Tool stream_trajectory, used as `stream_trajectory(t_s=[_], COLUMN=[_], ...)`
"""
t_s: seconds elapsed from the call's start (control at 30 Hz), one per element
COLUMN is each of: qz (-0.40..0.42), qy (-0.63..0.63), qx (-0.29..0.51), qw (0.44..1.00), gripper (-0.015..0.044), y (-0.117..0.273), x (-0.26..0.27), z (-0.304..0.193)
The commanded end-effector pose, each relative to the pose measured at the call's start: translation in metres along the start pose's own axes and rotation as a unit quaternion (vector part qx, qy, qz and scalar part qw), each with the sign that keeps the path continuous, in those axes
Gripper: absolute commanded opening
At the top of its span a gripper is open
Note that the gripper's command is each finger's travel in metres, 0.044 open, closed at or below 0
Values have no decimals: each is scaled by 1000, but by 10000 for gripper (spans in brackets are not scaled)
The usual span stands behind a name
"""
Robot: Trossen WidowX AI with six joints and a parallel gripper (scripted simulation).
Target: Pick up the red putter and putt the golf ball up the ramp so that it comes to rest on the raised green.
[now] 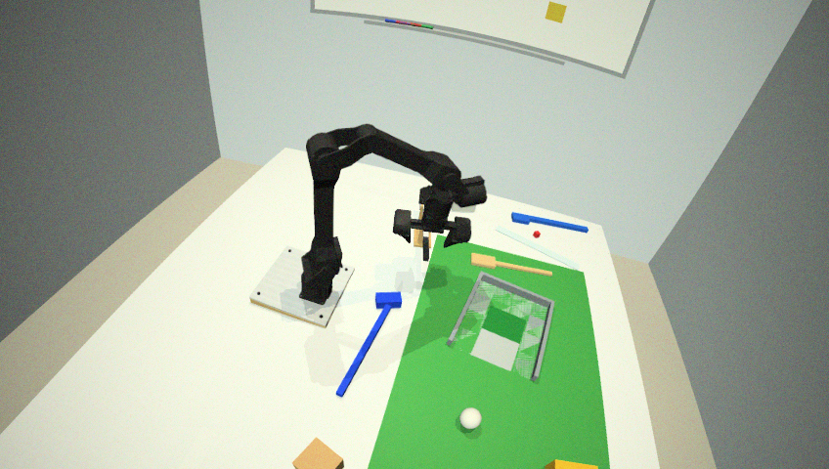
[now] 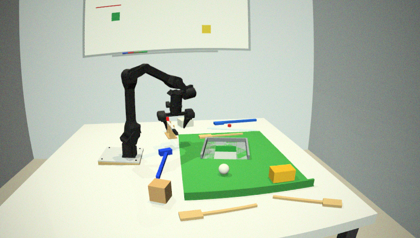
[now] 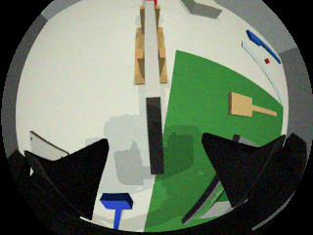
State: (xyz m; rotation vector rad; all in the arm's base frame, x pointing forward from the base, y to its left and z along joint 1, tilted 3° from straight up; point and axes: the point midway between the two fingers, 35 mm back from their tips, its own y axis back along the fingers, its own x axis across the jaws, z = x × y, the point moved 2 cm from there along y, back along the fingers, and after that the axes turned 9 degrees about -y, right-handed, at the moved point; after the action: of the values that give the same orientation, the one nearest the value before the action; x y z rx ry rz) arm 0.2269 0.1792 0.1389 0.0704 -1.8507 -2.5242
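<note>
Overhead, jaws (image 1: pixel 433 237) (image 2: pixel 175 125) wide apart, putter (image 2: pixel 172 126) (image 3: pixel 153 64) between, mat edge (image 1: pixel 412 317) (image 2: pixel 181 165) (image 3: pixel 168 93) alongside.

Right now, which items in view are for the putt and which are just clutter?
For the putt:
- red-headed putter
- white golf ball
- green putting surface

Clutter:
- blue mallet
- yellow block
- brown cube
- red bead
</note>
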Motion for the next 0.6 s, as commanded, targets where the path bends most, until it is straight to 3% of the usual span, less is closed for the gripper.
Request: stream_trajectory(t_s=[0.0, 0.57], qz=[-1, -1], qy=[2, 2], qx=[3, 3], qw=[1000, 1000], gripper=[440, 440], y=[-6, -35], x=[0, -1], z=[-2, -10])
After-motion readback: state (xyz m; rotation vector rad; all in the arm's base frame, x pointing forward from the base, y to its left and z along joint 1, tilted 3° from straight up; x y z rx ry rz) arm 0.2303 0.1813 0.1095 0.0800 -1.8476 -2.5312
